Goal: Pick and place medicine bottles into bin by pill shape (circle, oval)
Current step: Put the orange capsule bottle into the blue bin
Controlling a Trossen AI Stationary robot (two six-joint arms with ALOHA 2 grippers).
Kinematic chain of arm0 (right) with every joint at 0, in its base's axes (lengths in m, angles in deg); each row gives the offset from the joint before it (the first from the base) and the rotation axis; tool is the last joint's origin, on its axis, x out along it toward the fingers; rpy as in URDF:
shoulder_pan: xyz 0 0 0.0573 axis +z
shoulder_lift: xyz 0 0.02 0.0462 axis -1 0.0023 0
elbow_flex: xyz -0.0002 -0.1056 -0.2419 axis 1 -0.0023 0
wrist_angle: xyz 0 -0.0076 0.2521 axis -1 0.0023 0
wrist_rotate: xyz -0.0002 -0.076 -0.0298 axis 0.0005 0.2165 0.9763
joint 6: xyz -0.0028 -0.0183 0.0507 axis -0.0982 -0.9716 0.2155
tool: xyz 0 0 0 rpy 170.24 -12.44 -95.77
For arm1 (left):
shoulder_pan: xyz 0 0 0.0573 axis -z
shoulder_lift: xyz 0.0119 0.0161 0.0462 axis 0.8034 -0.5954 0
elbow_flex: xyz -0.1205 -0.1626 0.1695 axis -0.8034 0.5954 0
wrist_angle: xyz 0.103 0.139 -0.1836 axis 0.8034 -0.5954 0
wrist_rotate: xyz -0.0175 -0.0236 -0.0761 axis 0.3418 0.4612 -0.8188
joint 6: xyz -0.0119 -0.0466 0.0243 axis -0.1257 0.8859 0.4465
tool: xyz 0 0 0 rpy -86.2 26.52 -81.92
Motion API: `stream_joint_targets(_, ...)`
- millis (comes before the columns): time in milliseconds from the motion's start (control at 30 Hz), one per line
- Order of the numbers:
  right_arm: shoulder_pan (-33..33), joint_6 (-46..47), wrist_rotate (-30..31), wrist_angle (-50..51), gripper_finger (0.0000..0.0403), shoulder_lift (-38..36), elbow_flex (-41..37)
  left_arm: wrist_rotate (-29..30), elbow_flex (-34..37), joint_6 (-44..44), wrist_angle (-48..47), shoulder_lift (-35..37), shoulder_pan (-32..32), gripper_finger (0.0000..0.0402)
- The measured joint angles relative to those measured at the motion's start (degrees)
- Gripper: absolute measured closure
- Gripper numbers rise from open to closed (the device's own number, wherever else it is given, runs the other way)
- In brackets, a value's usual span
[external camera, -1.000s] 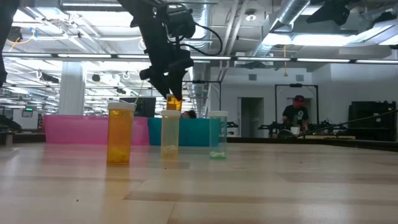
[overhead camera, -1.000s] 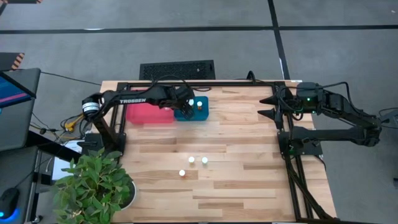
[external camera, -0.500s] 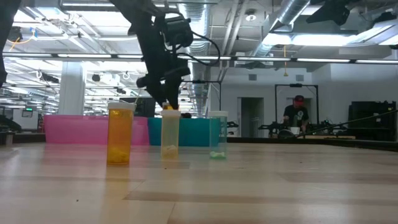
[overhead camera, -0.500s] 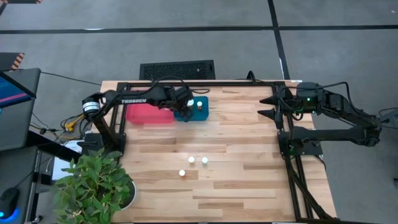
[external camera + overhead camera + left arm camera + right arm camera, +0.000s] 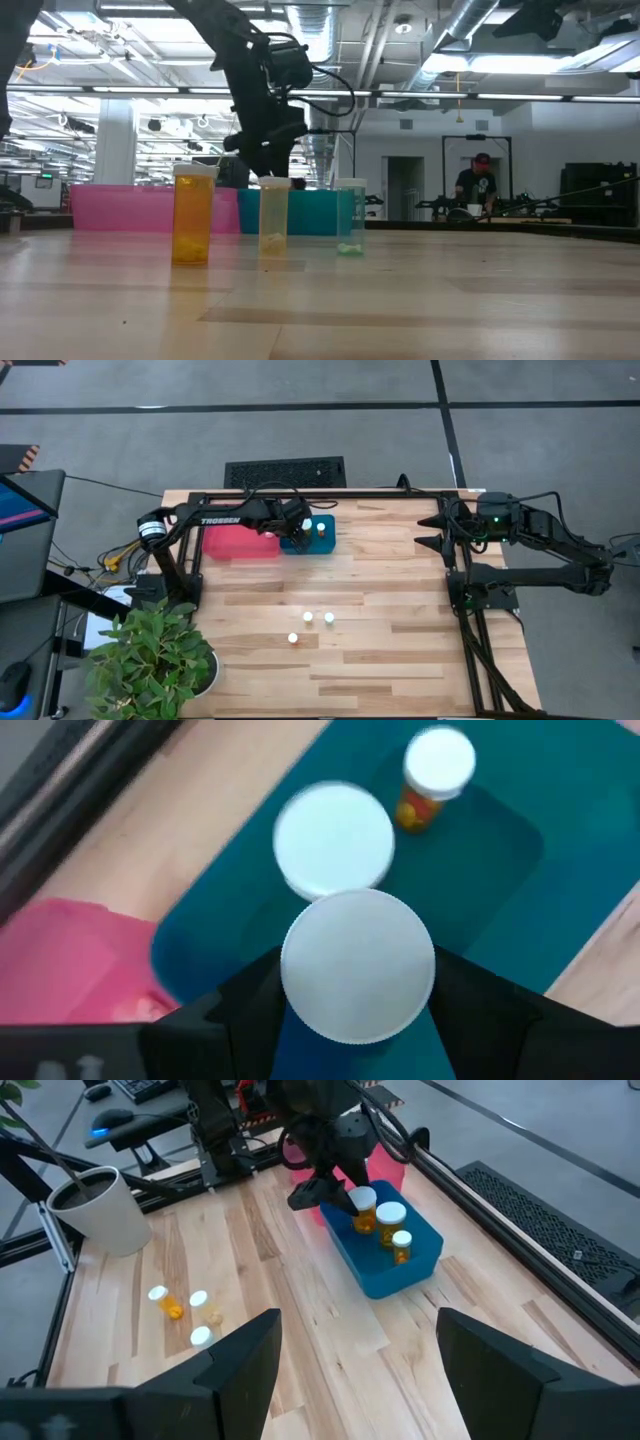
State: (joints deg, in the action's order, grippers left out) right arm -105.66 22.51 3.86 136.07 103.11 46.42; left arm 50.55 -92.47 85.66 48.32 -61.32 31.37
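Observation:
My left gripper [image 5: 296,528] is down inside the teal bin [image 5: 328,543], shut on a white-capped medicine bottle [image 5: 358,945]. Two more bottles stand in this bin: a wide-capped one [image 5: 333,838] and a small orange one [image 5: 437,770]. Three bottles stand upright on the table's middle: an orange one [image 5: 194,215], a pale yellow one [image 5: 274,215] and a clear one [image 5: 351,215]. My right gripper [image 5: 432,530] is open and empty at the table's far right. My left gripper pinches the bottle between its two fingers [image 5: 245,1005], one on each side just under the white cap [image 5: 300,1010]. The fingers come from above, pointing down. The bottle stands upright in the hold; whether its bottom rests on the bin's floor I cannot tell.
A pink bin [image 5: 238,542] stands right beside the teal bin on its left. A potted plant [image 5: 150,660] stands on the table's near left corner. A black frame rail [image 5: 330,494] runs along the far edge. A person [image 5: 478,185] is in the room behind.
My left gripper has gone down into the teal bin with the bottle, still shut on it; the bottle's orange body, seen above the bin's wall a second ago, is now hidden behind the near bottles.

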Motion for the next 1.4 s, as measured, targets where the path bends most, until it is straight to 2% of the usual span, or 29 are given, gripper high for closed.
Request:
stream_joint_targets(900, 0.01, 0.02, 0.09, 1.45, 0.0127, 0.0, 0.0, 0.39, 0.06, -1.01, 0.73, -1.14, -2.03, 0.0189)
stream_joint_targets(1133, 0.02, 0.02, 0.1, 1.45, 0.0127, 0.0, 0.0, -0.75, 3.35, 0.35, 2.33, -1.07, -2.49, 0.0189)
stream_joint_targets(1400, 0.0, 0.0, 0.09, 1.45, 0.0127, 0.0, 0.0, -0.77, 3.59, 0.26, 4.02, -1.05, -2.32, 0.0182)
